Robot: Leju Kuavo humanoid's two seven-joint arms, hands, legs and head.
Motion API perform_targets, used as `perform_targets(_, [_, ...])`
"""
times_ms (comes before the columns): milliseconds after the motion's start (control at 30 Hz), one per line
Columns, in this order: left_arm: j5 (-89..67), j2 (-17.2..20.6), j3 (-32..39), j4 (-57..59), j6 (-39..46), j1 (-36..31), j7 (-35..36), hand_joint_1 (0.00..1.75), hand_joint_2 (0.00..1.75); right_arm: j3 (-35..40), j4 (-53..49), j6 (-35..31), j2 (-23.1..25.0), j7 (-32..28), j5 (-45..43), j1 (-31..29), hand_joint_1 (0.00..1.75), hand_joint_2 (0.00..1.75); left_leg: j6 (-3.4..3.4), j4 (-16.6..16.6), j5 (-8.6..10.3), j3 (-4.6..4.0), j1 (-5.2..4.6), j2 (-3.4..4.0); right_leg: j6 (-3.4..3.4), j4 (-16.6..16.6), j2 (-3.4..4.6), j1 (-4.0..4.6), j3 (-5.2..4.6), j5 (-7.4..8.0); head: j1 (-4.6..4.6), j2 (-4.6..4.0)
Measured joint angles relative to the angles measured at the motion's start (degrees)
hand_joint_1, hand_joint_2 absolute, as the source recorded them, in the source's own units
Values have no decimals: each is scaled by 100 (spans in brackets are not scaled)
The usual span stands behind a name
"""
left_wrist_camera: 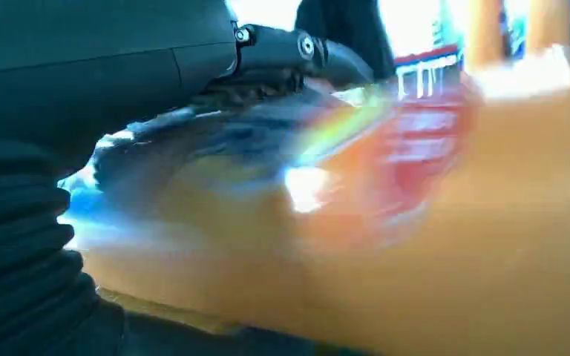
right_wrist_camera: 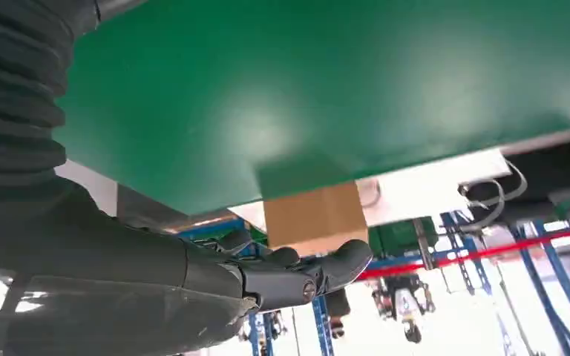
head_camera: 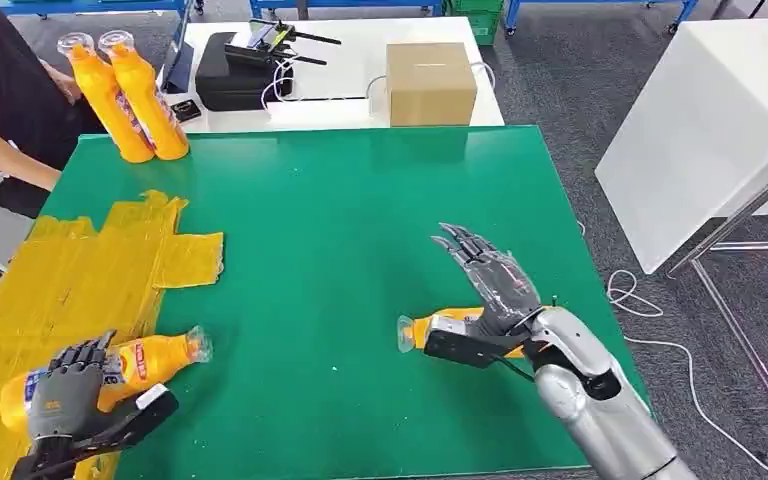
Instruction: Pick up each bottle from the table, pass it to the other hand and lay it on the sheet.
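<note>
An orange bottle (head_camera: 155, 360) lies on its side at the near left, its base over the yellow sheet (head_camera: 80, 270) and its clear cap over the green mat (head_camera: 340, 230). My left hand (head_camera: 75, 395) grips it, fingers over the top and thumb underneath. The left wrist view shows this bottle (left_wrist_camera: 415, 222) close and blurred. A second orange bottle (head_camera: 430, 330) lies on the mat at the near right. My right hand (head_camera: 485, 290) is over it with fingers spread and the thumb beside it, holding nothing. Two more orange bottles (head_camera: 130, 95) stand at the mat's far left corner.
A person (head_camera: 0, 110) stands at the far left by the standing bottles. Behind the mat a white table carries a cardboard box (head_camera: 430, 85) and a black case (head_camera: 235, 70). Another white table (head_camera: 700, 130) stands to the right, with cables (head_camera: 640, 300) on the floor.
</note>
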Motion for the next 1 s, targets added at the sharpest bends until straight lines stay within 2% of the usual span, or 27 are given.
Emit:
perform_targets(300, [634,175,-77,124,-144,6,-481,0,0,136,614,500,-282,114,-219,-581,0,175,4,0,5,13,-3,-17,0,-1,-20,-2,20,0,0,0])
perform_targets(500, [1434,129,-46,24,166,146,-1090,0,0,230,739,559,-605,223,-354,-585,0,175,6,2,10,23,-3,-27,0,-1,-29,1,20,0,0,0])
perform_targets(733, [3001,-293,420,-634,339,339,-2258,0,0,-90,-84,623,-1521,286,-507,400,0,175,17,2,-4,8,-7,-27,4,-9,-29,-1,9,-3,0,0])
perform_targets(1000, [3199,-623,983,-988,376,441,-2657,0,0,-1090,-1462,697,-2476,289,-678,2107,0,175,30,0,-20,-8,-6,-17,5,-13,-25,-2,4,-7,0,0])
